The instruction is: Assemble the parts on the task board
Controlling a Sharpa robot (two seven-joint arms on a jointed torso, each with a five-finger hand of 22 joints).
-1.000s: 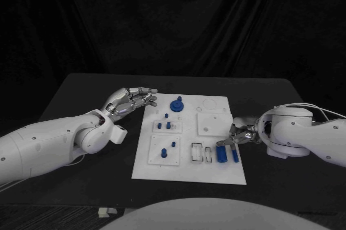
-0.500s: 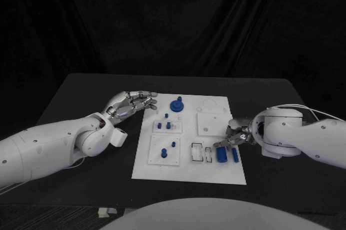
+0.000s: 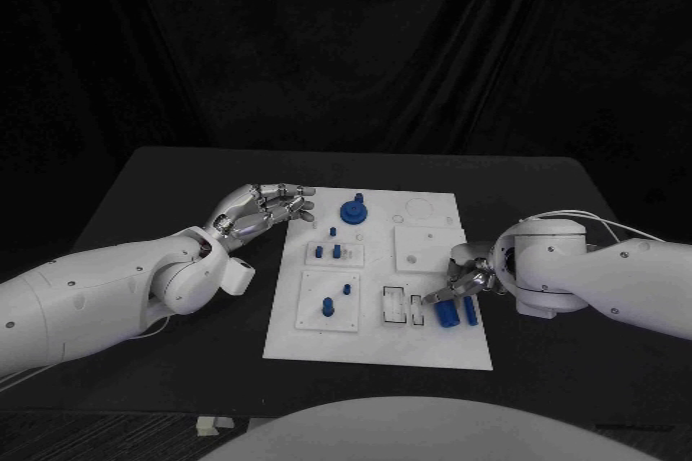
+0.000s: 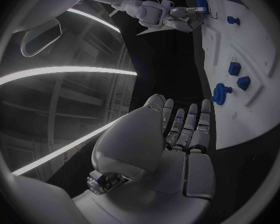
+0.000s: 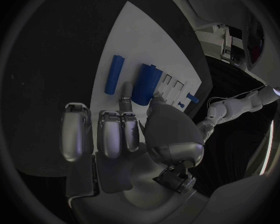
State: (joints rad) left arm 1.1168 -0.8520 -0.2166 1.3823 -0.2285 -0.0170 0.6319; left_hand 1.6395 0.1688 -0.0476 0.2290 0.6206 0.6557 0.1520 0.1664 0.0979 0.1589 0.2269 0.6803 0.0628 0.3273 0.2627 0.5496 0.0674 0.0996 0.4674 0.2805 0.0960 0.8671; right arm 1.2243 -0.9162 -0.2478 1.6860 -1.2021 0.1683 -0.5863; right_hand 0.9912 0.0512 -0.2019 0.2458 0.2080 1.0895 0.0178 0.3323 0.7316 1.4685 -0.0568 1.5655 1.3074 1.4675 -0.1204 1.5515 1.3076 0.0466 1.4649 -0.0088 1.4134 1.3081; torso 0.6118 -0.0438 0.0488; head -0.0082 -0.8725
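Our left hand (image 3: pixel 264 207) hovers with loosely curled fingers, holding nothing, beside the white plastic task board (image 3: pixel 433 346). Our right hand (image 3: pixel 464 282) pinches the thick blue cylinder (image 3: pixel 446 311) just under its fingertips; it could roll away.

Right robot hand (image 3: pixel 464 281): its fingers cover part of the thick blue cylinder (image 5: pixel 145 83), so you cannot tell whether they grip it or only touch it.
White task board (image 4: pixel 255 59): cut off at the left wrist view's rim.
Small blue parts (image 3: pixel 333 250): short pegs and a gear.
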